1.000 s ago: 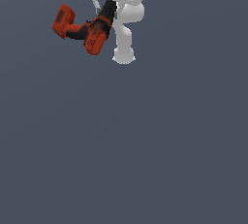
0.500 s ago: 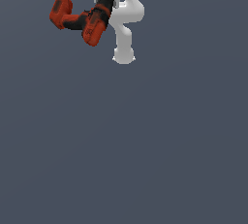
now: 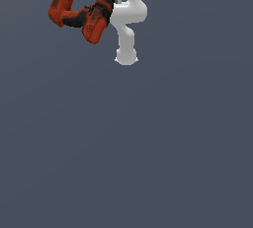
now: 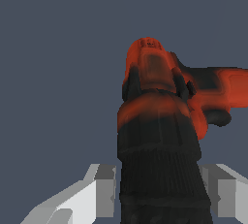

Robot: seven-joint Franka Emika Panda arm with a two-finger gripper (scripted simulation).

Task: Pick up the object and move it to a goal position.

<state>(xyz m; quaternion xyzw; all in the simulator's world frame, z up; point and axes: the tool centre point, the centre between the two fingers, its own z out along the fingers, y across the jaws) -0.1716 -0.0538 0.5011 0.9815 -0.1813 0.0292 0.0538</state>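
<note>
I have the drill [image 3: 84,17] clamped in the pincer [image 4: 160,189]: in the wrist view its two pale fingers [image 4: 104,184] sit tight against either side of the black chuck end. The drill hangs well above the grey counter [image 3: 148,148], close to the exterior view's top edge and toward its left, battery base [image 3: 60,6] pointing left. I can make out some marking on the orange body, but it is too blurred to read. The white arm [image 3: 126,19] stands just beside it. Below, the counter spreads wide and flat.
</note>
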